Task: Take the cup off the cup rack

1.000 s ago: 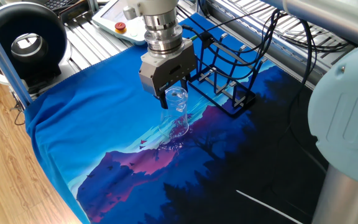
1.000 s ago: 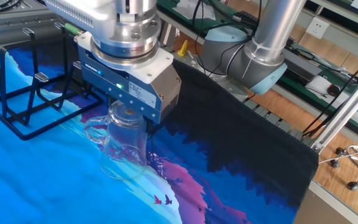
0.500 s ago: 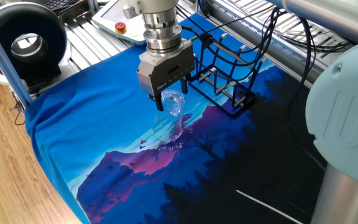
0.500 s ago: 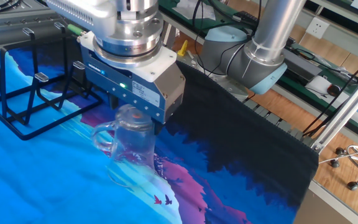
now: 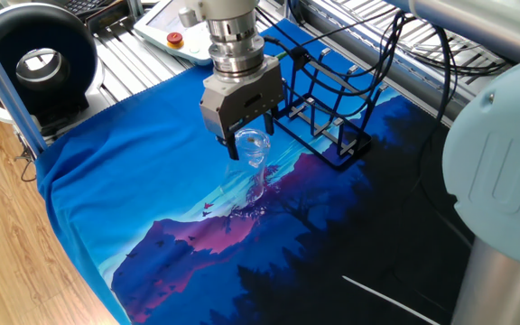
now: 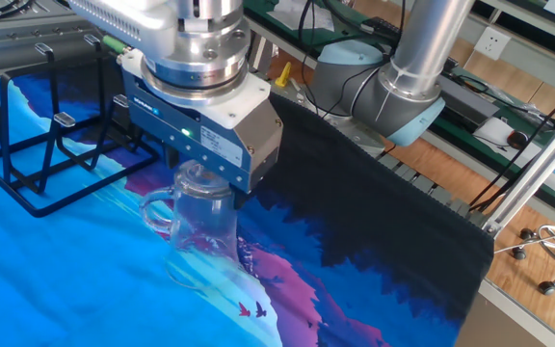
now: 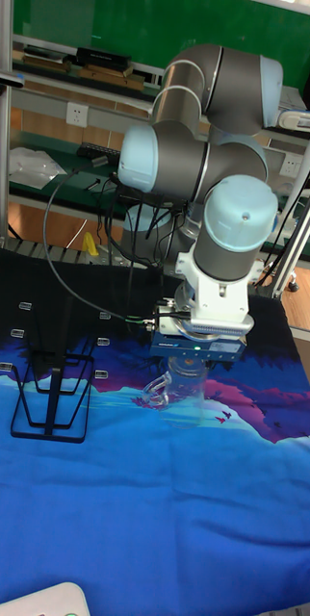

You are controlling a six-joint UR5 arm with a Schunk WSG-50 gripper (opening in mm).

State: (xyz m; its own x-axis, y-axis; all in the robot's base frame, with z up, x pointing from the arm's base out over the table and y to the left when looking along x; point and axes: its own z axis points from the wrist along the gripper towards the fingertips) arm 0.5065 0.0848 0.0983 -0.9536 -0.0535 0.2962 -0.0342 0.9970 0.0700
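Observation:
The cup (image 5: 253, 167) (image 6: 203, 226) (image 7: 181, 385) is clear, with a handle on its side and its wide end pointing down. It hangs at the blue cloth, and I cannot tell whether it touches it. My gripper (image 5: 246, 135) (image 6: 200, 178) (image 7: 186, 361) points down at a slight tilt and is shut on the cup's narrow upper end. The cup rack (image 5: 328, 117) (image 6: 51, 159) (image 7: 51, 390), a black wire stand with upright pegs, stands a short way beside the gripper. Nothing hangs on its pegs.
A blue printed cloth (image 5: 152, 208) covers the table. A black round fan (image 5: 39, 63) and a pendant with a red button (image 5: 174, 38) lie beyond the cloth's far corner. Cables (image 5: 404, 54) run behind the rack. The arm's grey base (image 6: 393, 96) stands at the table's back edge.
The gripper has stayed in place with the cup still held. The rack has not moved.

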